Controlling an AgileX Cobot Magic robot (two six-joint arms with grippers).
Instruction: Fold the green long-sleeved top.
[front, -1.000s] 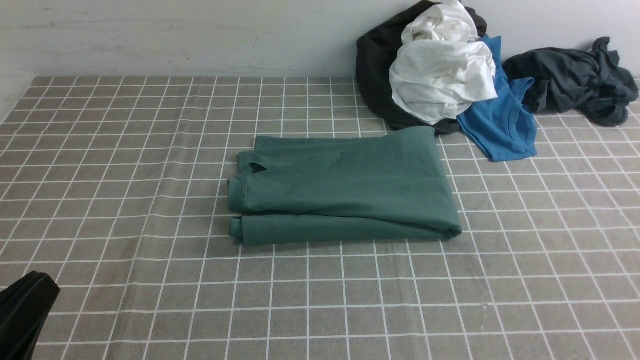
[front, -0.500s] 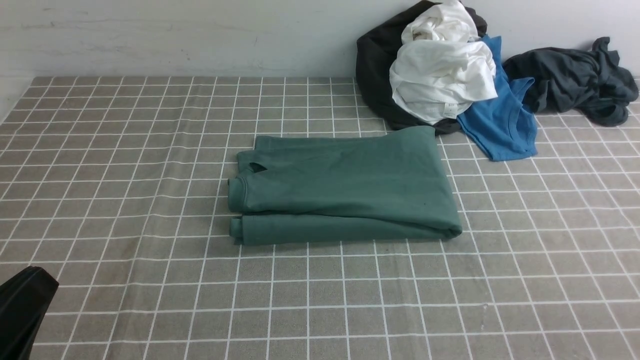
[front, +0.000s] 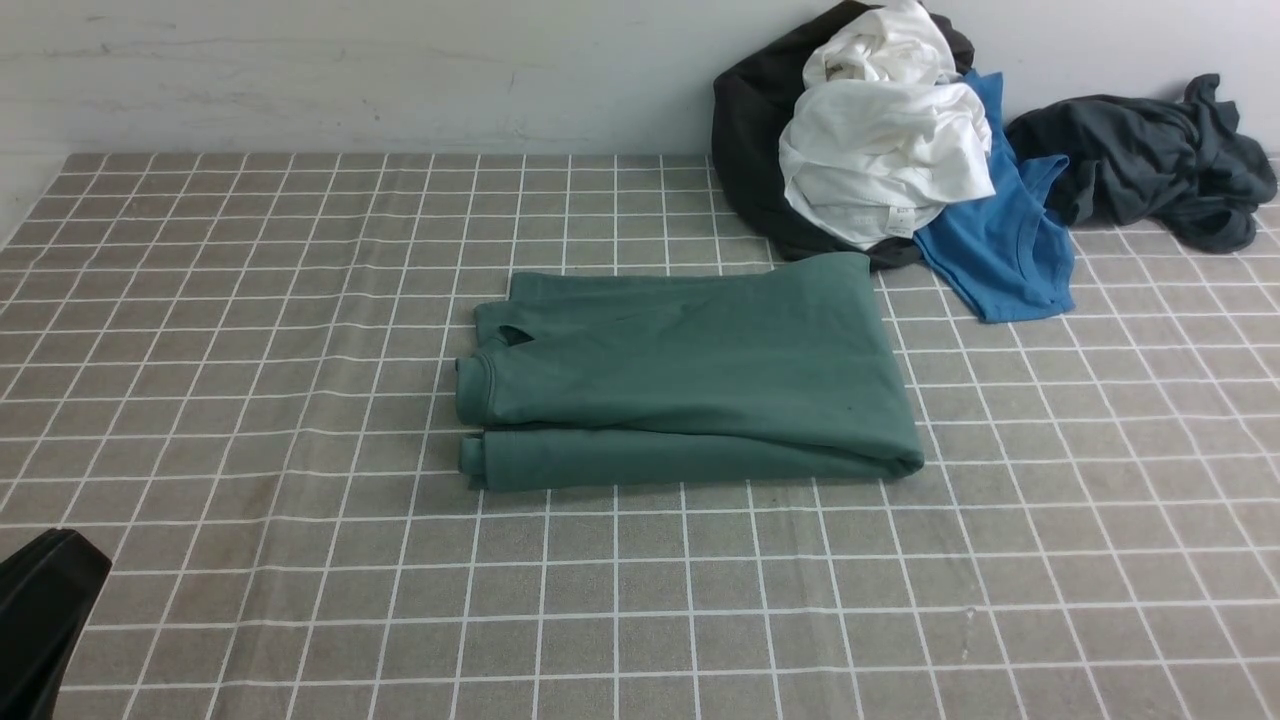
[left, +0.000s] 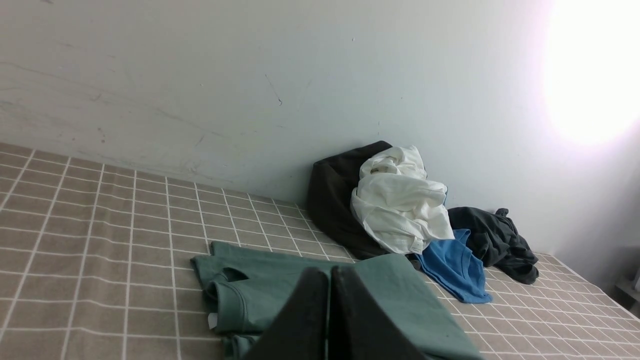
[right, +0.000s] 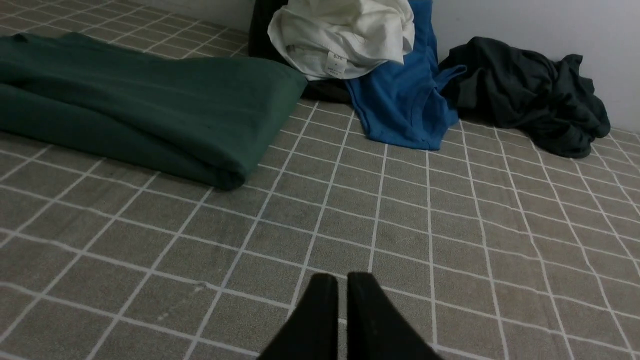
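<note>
The green long-sleeved top (front: 690, 375) lies folded into a flat rectangle in the middle of the checked table, its ribbed neck at the left end. It also shows in the left wrist view (left: 260, 290) and in the right wrist view (right: 140, 110). My left gripper (left: 329, 272) is shut and empty, pulled back near the front left corner, where its dark body shows in the front view (front: 40, 610). My right gripper (right: 342, 277) is shut and empty, low over bare table to the right of the top. It is out of the front view.
A pile of clothes lies at the back right against the wall: a white garment (front: 880, 150) on a black one (front: 750, 150), a bright blue shirt (front: 1000, 250) and a dark grey garment (front: 1150, 160). The table is covered by a grey cloth with a white grid (front: 250, 350).
My left arm has stayed near the front left corner. The folded top has not moved.
</note>
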